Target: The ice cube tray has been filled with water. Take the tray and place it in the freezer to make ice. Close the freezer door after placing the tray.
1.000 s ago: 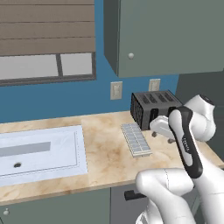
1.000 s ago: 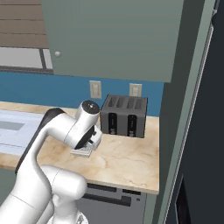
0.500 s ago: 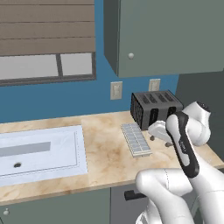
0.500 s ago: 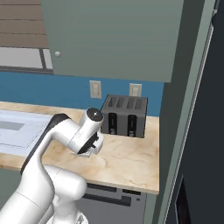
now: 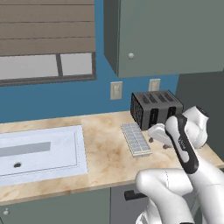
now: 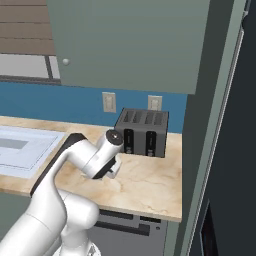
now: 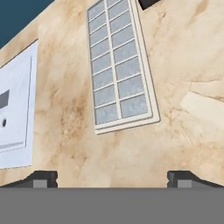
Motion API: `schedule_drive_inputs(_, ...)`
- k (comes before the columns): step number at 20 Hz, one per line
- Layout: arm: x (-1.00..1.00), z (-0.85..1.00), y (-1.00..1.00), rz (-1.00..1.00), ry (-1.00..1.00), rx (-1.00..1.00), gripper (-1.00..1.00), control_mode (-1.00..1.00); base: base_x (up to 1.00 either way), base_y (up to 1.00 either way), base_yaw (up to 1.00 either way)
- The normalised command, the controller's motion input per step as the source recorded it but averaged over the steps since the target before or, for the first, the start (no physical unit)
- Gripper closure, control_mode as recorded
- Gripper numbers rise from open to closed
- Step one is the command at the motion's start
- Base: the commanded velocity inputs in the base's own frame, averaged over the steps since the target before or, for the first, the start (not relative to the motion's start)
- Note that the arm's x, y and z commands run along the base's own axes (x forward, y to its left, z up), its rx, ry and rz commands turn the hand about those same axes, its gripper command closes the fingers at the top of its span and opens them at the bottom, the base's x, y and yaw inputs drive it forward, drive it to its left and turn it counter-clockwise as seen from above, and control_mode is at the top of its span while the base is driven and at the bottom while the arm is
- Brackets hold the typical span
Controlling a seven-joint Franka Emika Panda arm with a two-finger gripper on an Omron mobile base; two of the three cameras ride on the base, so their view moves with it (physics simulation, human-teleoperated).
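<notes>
A: Where does the ice cube tray (image 5: 136,139) lie, taking the toaster (image 5: 155,106) as the mark?

B: Flat on the marbled counter (image 5: 103,151), just to the sink side of the toaster and slightly nearer the counter's front edge. Its long side runs from the wall toward that edge. In the hand view the tray (image 7: 119,65) shows two columns of square cells with a pale, faintly bluish sheen of water (image 7: 127,85) in them, and its far end lies just beside a dark corner of the toaster (image 7: 148,3).

A: And the gripper?

B: In the hand view the gripper (image 7: 112,177) hangs above the counter short of the tray's near end. Its two dark fingertips (image 7: 41,178) stand far apart at the bottom corners, jaws spread about as wide as they go, nothing between them, nothing held. Bare counter lies under the gap. In the left base view the white hand (image 5: 161,134) hovers on the front side of the toaster, just beside the tray and apart from it.

A: Anything else near the toaster?

B: The white sink (image 5: 41,150) sits well apart from it, past the tray. Two wall outlets (image 5: 116,90) are on the blue wall behind, and a grey upper cabinet (image 5: 166,35) hangs above. In the right base view a tall slate-grey panel (image 6: 212,130) rises at the counter's end beyond the toaster (image 6: 142,132); whether it belongs to the freezer cannot be told.
</notes>
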Motion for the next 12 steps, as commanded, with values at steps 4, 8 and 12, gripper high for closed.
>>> schedule_drive_inputs(4, 0.26, -0.14, 0.00, 0.05, 0.00, 0.00, -1.00, -1.00, 0.00, 0.00, 0.00)
schedule_drive_inputs(8, 0.22, -0.16, 0.00, 0.06, 0.00, 0.00, -1.00, -1.00, 0.00, 0.00, 0.00)
schedule_drive_inputs(12, 0.12, -0.14, -0.06, 0.06, 0.00, 0.00, -1.00, -1.00, 0.00, 0.00, 0.00)
